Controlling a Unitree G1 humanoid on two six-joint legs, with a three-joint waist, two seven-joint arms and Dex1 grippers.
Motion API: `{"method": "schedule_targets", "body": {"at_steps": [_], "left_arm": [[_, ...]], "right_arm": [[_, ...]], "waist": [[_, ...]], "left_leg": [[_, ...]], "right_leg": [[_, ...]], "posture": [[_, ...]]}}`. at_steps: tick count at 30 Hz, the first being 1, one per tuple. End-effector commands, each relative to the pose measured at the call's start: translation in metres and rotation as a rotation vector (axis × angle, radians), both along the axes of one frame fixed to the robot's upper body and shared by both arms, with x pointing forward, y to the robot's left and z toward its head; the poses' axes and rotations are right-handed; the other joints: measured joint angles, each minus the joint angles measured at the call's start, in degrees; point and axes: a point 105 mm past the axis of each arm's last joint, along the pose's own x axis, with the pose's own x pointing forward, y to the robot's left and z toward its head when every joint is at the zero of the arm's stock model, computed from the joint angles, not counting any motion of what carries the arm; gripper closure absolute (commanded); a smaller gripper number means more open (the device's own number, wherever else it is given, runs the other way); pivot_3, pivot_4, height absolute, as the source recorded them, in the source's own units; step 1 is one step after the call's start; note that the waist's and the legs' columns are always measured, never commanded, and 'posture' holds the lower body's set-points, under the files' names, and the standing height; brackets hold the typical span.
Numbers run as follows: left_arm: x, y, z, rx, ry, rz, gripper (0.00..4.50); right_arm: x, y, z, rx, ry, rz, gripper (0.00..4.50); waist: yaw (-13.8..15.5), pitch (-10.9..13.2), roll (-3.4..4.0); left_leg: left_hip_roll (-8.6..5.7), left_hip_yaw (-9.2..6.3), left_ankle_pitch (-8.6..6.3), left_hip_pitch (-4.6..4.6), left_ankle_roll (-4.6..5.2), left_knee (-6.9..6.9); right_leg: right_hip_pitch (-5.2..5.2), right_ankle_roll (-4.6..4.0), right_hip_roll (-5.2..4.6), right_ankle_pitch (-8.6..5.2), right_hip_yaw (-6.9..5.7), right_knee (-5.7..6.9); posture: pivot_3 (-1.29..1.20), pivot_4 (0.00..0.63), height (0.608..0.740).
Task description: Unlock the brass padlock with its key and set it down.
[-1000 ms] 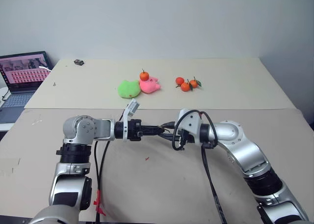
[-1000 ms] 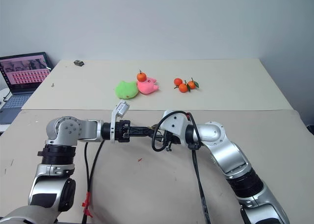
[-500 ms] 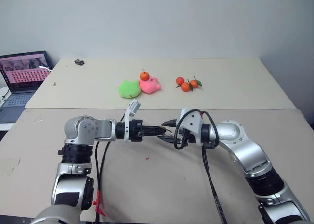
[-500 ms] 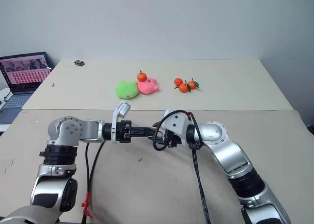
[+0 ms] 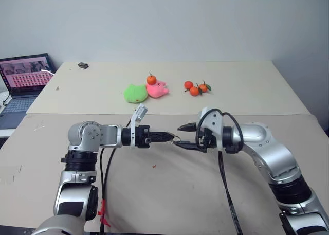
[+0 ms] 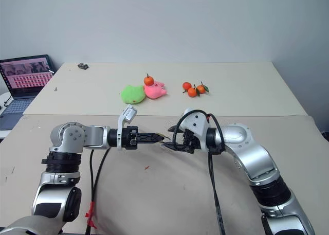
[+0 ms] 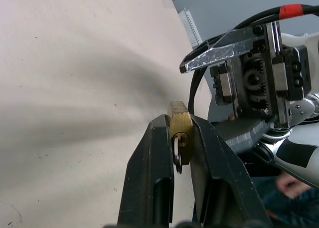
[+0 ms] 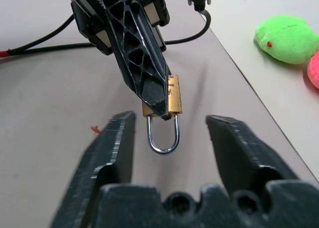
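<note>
Right fingers have backed off, spread beside the brass padlock.

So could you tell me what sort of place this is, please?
Probably a robotics lab or test room: plain tables against a bare wall, an open laptop at the side, and props, plush toys and small oranges.

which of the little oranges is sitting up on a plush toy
The lone orange atop the pink plush; the other three oranges lie clustered on the table.
</note>
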Motion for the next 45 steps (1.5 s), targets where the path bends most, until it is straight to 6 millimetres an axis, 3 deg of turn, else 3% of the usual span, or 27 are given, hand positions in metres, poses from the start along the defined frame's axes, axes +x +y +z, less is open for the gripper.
{"method": "schedule_targets", "body": {"at_steps": [1,4,5,22,32,45], "left_arm": [[0.004,-0.001,0.015,-0.033,-0.054,-0.001,4.45],[0.005,0.0,0.017,-0.036,-0.055,0.004,4.45],[0.005,0.0,0.018,-0.038,-0.056,0.005,4.45],[0.0,0.004,0.037,-0.066,-0.07,-0.006,4.45],[-0.003,0.004,0.038,-0.058,-0.068,-0.017,4.45],[-0.005,0.004,0.036,-0.061,-0.067,-0.015,4.45]], "right_arm": [[-0.001,0.002,0.01,0.026,-0.056,0.015,3.31],[0.0,0.004,0.009,0.026,-0.058,0.017,4.3],[0.0,0.004,0.008,0.025,-0.06,0.018,4.44],[0.004,0.008,-0.01,-0.001,-0.059,0.027,4.44],[0.014,0.004,-0.023,-0.027,-0.039,0.056,4.44],[0.024,0.003,-0.024,-0.063,-0.063,0.107,4.44]], "waist": [[0.01,0.0,0.0],[0.01,0.0,0.0],[0.01,0.0,0.0],[0.02,0.0,0.0],[-0.01,0.0,0.01],[-0.06,-0.02,0.05]], "left_leg": [[0.0,0.0,0.0,0.0,0.0,-0.01],[0.01,-0.01,0.0,0.0,0.0,-0.01],[0.0,0.0,0.0,0.0,0.0,0.0],[0.0,0.0,0.01,0.0,-0.02,0.0],[0.0,-0.01,0.1,0.01,-0.17,-0.01],[-0.01,0.01,0.15,0.0,-0.25,0.0]], "right_leg": [[0.0,0.0,0.0,0.0,0.0,0.0],[0.0,0.0,0.0,0.0,0.0,0.0],[0.0,0.0,0.0,0.0,0.0,0.0],[0.0,0.0,-0.01,0.0,0.0,0.0],[0.0,0.01,-0.01,0.01,-0.01,0.02],[0.01,0.0,-0.03,0.03,0.01,0.01]], "posture": [[0.0,0.15,0.66],[0.0,0.15,0.66],[0.0,0.15,0.66],[0.0,0.15,0.66],[0.0,0.15,0.66],[0.0,0.15,0.66]]}}
